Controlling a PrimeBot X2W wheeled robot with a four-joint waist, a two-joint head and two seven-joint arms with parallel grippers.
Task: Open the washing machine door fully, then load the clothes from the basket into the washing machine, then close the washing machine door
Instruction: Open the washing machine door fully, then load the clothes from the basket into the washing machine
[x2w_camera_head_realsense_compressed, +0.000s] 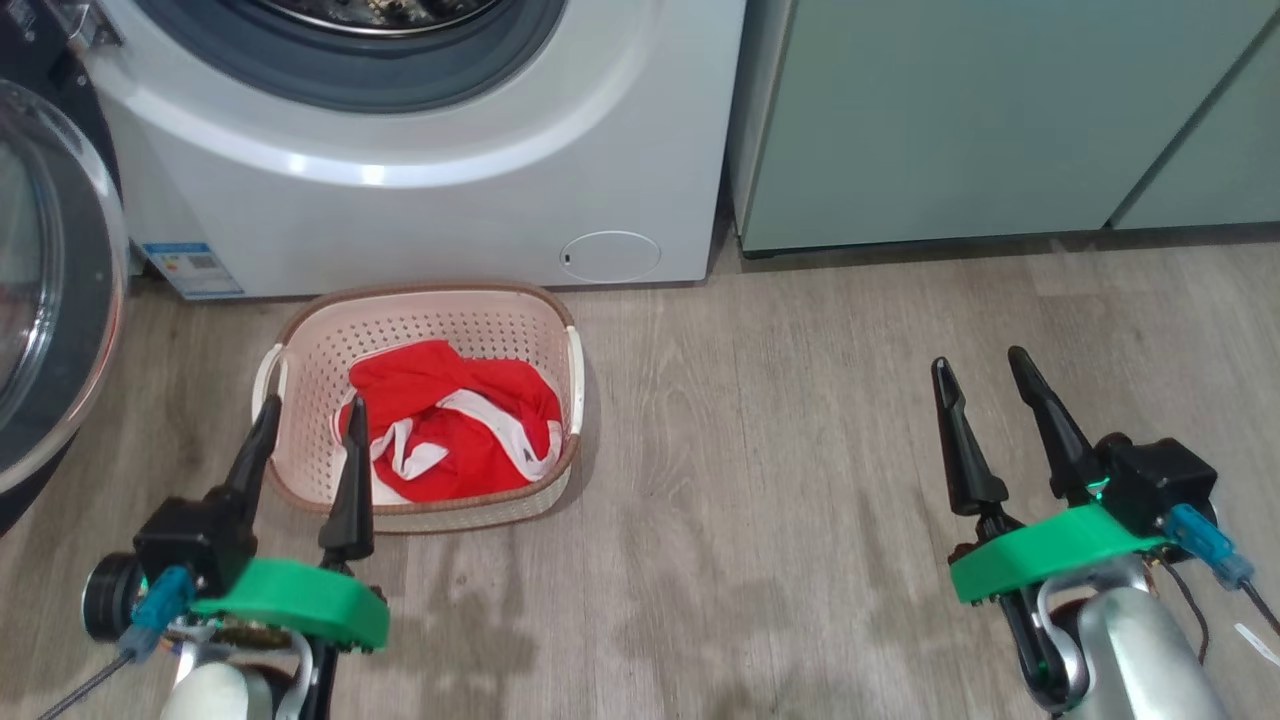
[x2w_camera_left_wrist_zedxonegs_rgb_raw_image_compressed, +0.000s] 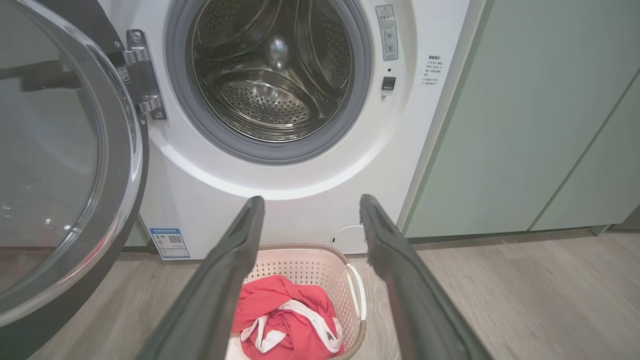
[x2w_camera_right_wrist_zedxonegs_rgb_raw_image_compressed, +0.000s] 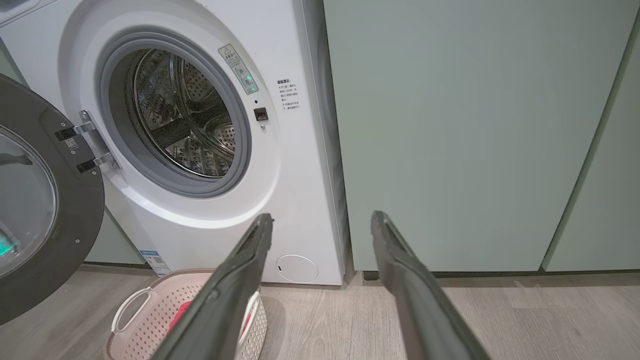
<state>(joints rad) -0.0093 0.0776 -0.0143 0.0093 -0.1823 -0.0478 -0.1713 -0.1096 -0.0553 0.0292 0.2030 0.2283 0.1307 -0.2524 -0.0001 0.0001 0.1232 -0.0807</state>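
Red clothes bunched in the basket, left hand and right hand both splayed empty: left should drop deep mid-heap, possibly two garments tangled.

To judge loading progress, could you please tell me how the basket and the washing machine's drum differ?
The basket holds the red clothes; the drum looks empty. The basket is cream plastic; the drum is shiny steel. Both have perforated walls.

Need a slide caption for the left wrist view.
Open left gripper near the basket of red clothes; washing machine door open, drum empty.
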